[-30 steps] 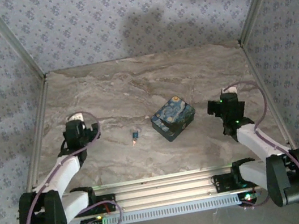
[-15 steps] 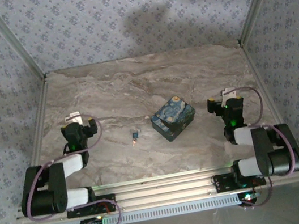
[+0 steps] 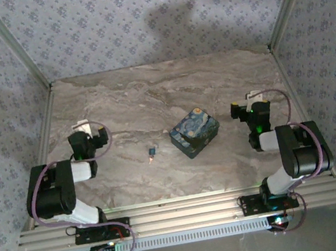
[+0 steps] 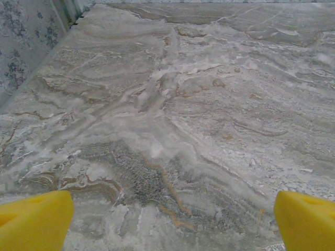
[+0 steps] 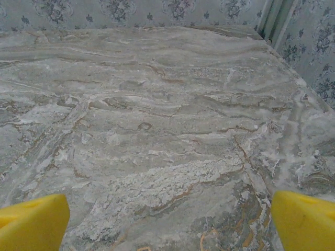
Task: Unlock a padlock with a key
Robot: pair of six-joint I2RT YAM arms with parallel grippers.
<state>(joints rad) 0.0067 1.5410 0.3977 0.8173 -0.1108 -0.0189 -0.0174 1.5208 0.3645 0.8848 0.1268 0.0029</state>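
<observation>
Top external view, item listing.

1. Padlock (image 3: 151, 148): tiny, blue, lying on the marble table (image 3: 150, 96) near its middle, a little left of the box. Shackle state too small to tell.
2. Key (image 3: 150, 159): pale coppery glint just beside the padlock, on its near side. Contact between the 2 impossible to judge.
3. Left gripper (image 4: 168, 222): wide open, nothing held, bare marble between the yellow fingertips (image 4: 34, 219). Parked at the table's left side, well apart from padlock and key.
4. Right gripper (image 5: 167, 222): likewise wide open and empty, at the table's right side, with the box between it and the padlock.

Containers: 1 box (image 3: 194, 132), blue-and-yellow swirl paint, apparently closed. Contents hidden, so not stated. Padlock and key both outside it, on the open table.

Hazards, as judged from this layout:
- Missed key pickup: thin metal flat against hard marble, likely to skid away from closing fingertips instead of lifting.
- Disturbed neighbour: 2 tiny items side by side, so a descent onto 1 liable to knock the other aside.
- Box collision: a right-arm reach toward the padlock likely to clip the box and shove it into the work area.
- Failed insertion: small keyhole, small key, so slight tilt in either grasp enough to jam or drop.
</observation>
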